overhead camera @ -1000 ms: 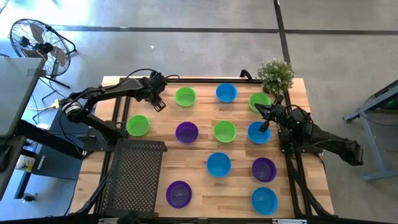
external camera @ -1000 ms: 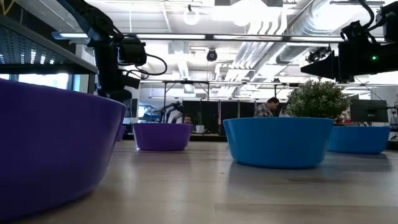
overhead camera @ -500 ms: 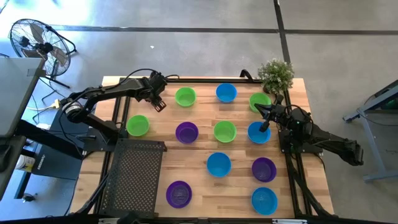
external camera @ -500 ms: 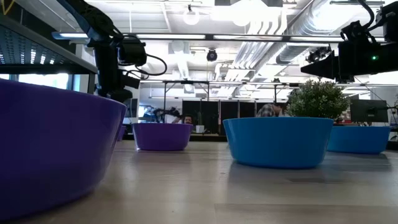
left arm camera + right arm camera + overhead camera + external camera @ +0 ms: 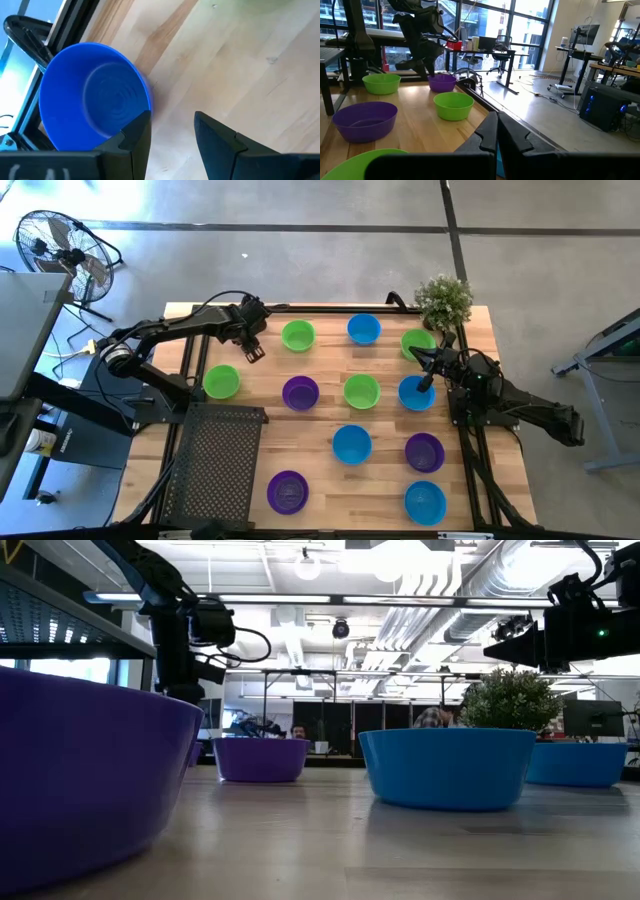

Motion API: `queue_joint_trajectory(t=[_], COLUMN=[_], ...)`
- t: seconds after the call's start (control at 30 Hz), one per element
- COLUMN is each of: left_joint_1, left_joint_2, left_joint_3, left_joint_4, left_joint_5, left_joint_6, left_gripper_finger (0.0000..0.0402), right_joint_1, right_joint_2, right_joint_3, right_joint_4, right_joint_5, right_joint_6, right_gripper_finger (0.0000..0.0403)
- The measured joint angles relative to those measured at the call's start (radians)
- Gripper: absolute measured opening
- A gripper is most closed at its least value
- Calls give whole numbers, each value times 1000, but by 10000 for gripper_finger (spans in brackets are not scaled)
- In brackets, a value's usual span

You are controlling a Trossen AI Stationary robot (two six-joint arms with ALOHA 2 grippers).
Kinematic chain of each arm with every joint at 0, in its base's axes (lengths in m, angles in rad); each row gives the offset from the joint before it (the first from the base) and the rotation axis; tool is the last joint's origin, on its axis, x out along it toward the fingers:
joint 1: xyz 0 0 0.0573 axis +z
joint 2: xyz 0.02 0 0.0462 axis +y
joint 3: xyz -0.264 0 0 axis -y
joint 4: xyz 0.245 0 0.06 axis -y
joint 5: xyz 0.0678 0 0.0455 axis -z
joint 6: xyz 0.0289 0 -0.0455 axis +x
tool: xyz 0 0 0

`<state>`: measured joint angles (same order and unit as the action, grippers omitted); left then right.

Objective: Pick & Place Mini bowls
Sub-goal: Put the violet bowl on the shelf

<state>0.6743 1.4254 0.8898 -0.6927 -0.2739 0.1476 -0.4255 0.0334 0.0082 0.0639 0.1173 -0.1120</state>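
Twelve mini bowls (image 5: 361, 390) on the table (image 5: 190, 505); left gripper (image 5: 254, 350) parted, empty, near far-left corner; right gripper (image 5: 415, 353) closed, empty.

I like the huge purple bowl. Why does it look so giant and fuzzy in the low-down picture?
In the low view the purple bowl sits right by the camera, so it looms large and soft-edged, while the blue bowl farther off looks crisper; in the high view all bowls match in size.
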Motion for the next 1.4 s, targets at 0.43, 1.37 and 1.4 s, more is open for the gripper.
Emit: queue_joint_trajectory(t=[0.43,1.37,1.4], left_joint_1=[26,320,354], left_joint_2=[0,60,104], left_joint_3=[0,534,569], left_joint_4=[26,-359,-381], left_joint_5=[111,307,330], left_joint_6=[72,147,160], left_gripper_finger=[144,84,73], right_joint_1=[0,0,0], right_joint_2=[0,0,0], right_joint_3=[0,0,0], right_joint_4=[0,0,0], right_joint_5=[0,0,0], right_joint_6=[0,0,0], right_gripper_finger=[0,0,0])
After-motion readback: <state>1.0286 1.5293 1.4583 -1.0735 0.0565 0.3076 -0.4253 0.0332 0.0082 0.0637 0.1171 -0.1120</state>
